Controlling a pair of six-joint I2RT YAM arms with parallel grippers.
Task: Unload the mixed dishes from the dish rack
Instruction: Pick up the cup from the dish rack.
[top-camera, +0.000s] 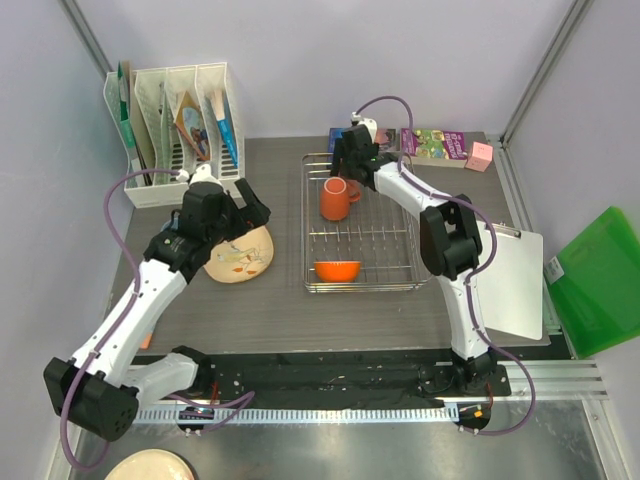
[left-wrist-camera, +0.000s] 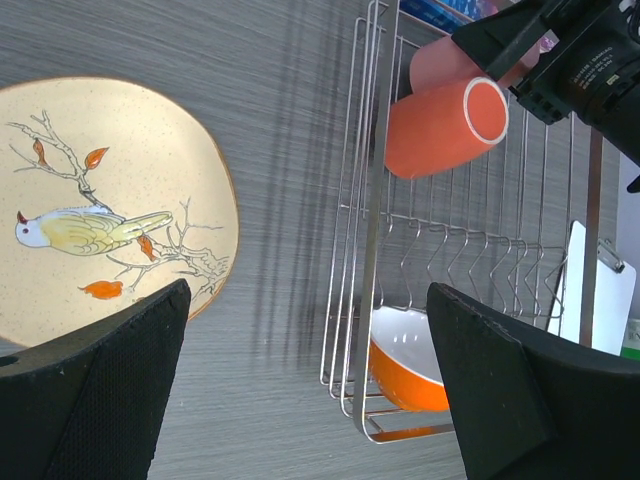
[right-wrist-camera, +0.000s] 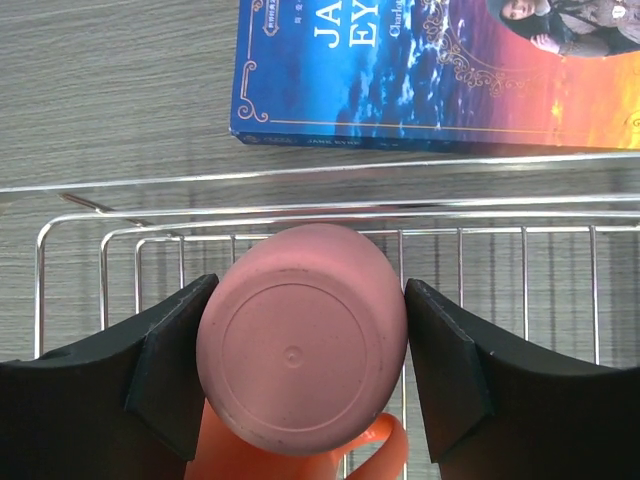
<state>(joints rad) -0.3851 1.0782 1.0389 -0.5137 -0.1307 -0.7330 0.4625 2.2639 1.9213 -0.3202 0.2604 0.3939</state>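
**Right gripper clamped on the pink cup; left gripper apart over the plate**

From above, the dish rack sits in the middle of the worktop. An orange mug is in its far half and an orange bowl leans at its near end. The right gripper reaches down at the rack's far left corner. The floral plate lies flat on the worktop, left of the rack, with the left gripper over its far edge. A file organiser stands far left, a book lies beyond the rack, and a clipboard lies to its right.

The left wrist view has the left gripper with its fingers wide apart and nothing between them. The plate is on one side, and the rack with the bowl and mug on the other.

The right wrist view shows the right gripper pressed against both sides of the pink cup. The cup's base faces the camera, inside the rack's far wall, with the mug just beside it.
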